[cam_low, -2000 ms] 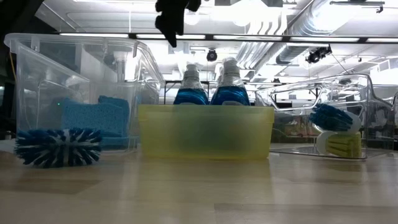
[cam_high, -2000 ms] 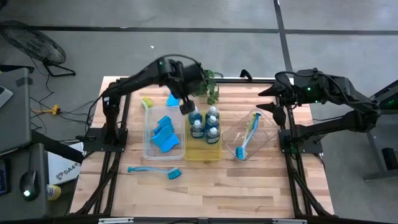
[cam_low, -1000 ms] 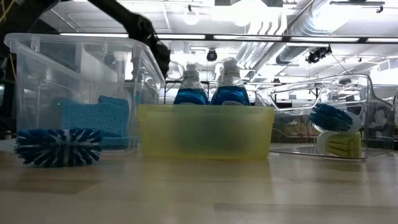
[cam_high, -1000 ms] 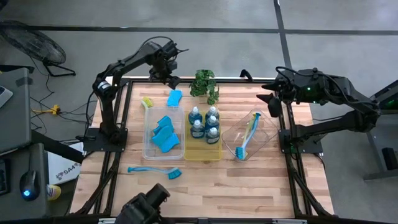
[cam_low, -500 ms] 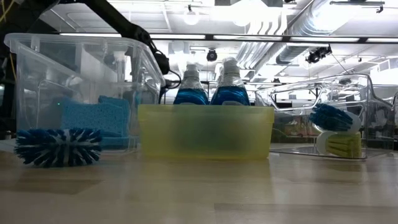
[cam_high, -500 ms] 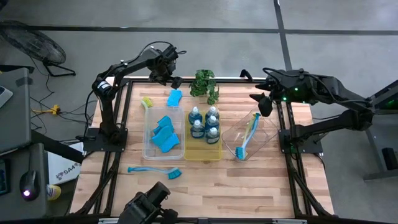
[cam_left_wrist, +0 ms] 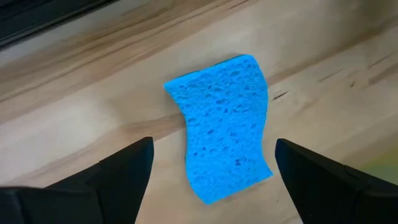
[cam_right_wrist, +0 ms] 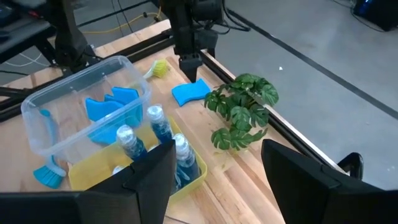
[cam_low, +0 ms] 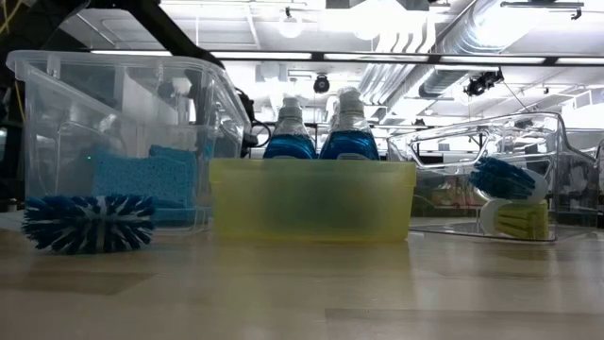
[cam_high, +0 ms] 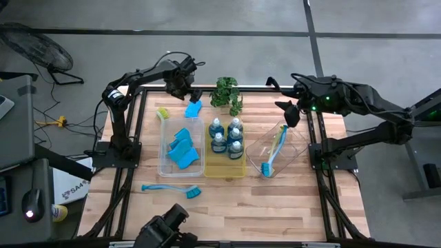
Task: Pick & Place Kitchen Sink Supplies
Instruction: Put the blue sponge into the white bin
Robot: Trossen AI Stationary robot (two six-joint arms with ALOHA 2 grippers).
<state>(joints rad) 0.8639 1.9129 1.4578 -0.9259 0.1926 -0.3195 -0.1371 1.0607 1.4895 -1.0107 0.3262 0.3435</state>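
The left arm has swung back from over the yellow tray and dropped toward the far edge, so its left gripper point(cam_left_wrist: 208, 177) now hangs over the loose wavy blue sponge point(cam_left_wrist: 224, 124) on the bare wooden table point(cam_left_wrist: 68, 134), fingers spread wide, holding nothing. Looks like that sponge gets grabbed next. The clear plastic bin point(cam_high: 180, 145) holds more sponges, and the clear soap bottles point(cam_high: 226, 134) sit in the yellow tray point(cam_high: 226, 169). The right gripper point(cam_right_wrist: 214, 168) has crept inward, open and empty. From table height, the sponge is hidden behind the bins.
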